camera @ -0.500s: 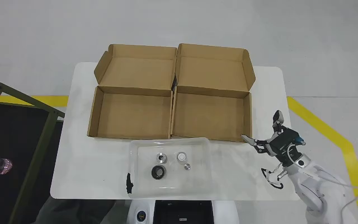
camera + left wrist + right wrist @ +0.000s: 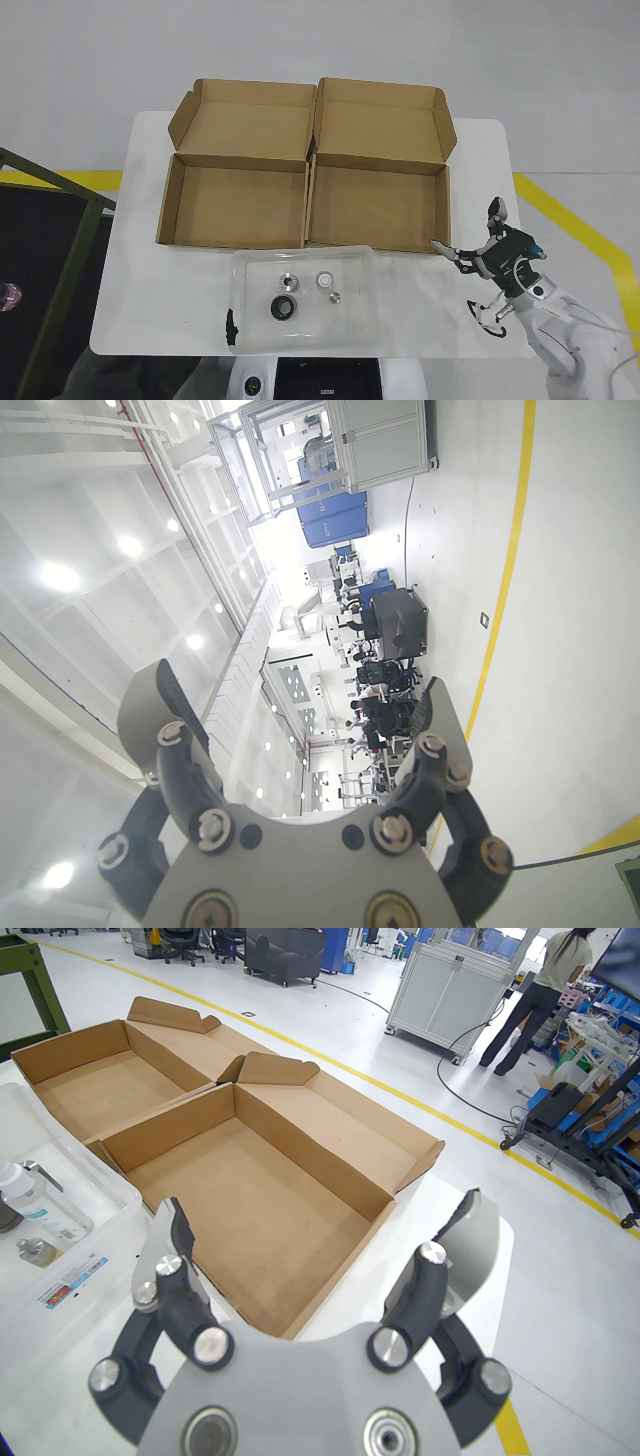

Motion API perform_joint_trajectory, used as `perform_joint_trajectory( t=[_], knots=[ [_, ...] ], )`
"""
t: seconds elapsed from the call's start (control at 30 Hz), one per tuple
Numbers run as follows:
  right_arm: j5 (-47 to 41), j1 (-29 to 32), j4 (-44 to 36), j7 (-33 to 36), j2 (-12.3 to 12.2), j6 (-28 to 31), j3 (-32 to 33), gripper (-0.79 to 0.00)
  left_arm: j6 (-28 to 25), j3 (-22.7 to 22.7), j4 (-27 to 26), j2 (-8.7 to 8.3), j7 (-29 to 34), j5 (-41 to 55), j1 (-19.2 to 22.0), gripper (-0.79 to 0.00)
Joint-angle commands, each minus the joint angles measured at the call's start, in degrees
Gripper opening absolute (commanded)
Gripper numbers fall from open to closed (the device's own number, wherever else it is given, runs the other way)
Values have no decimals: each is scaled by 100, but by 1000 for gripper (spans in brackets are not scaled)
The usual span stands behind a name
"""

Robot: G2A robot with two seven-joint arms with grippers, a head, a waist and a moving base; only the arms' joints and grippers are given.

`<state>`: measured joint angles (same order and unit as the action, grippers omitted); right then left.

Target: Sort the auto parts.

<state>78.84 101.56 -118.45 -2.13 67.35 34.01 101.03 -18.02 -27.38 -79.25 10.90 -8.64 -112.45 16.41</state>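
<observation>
A clear plastic tray point(image 2: 250, 270) at the table's front holds a black ring point(image 2: 284, 307) and two small silver parts point(image 2: 288, 280). Behind it stand two open cardboard boxes, the left box point(image 2: 235, 205) and the right box point(image 2: 375, 210), with nothing in them. My right gripper point(image 2: 470, 232) hovers open over the table's right edge, beside the right box's front corner. In the right wrist view this gripper point(image 2: 320, 1208) faces the right box point(image 2: 250, 1188), with the tray point(image 2: 120, 1193) and a silver part point(image 2: 32, 1250) off to one side. My left gripper point(image 2: 300, 682) is open, holds nothing and points out into the hall.
Both box lids point(image 2: 380, 120) lie folded back toward the table's far edge. A small dark thing point(image 2: 231, 328) sits at the tray's front left corner. A small clear bottle point(image 2: 35, 1208) stands in the tray. Bare white table point(image 2: 135, 250) lies left of the boxes.
</observation>
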Motion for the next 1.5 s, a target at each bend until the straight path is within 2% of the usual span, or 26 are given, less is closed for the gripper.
perform_joint_trajectory(
  t=[0.0, 0.5, 1.47],
  knots=[
    [0, 0, 0, 0, 0, 0, 0, 0, 0, 0, 0, 0, 0, 0, 0, -1],
    [-50, -40, 14, 154, -3, 17, -102, 0, 0, 0, 0, 0, 0, 0, 0, 0],
    [-1024, -1830, 186, 2469, -144, 2186, -2356, 0, 0, 0, 0, 0, 0, 0, 0, 0]
  ],
)
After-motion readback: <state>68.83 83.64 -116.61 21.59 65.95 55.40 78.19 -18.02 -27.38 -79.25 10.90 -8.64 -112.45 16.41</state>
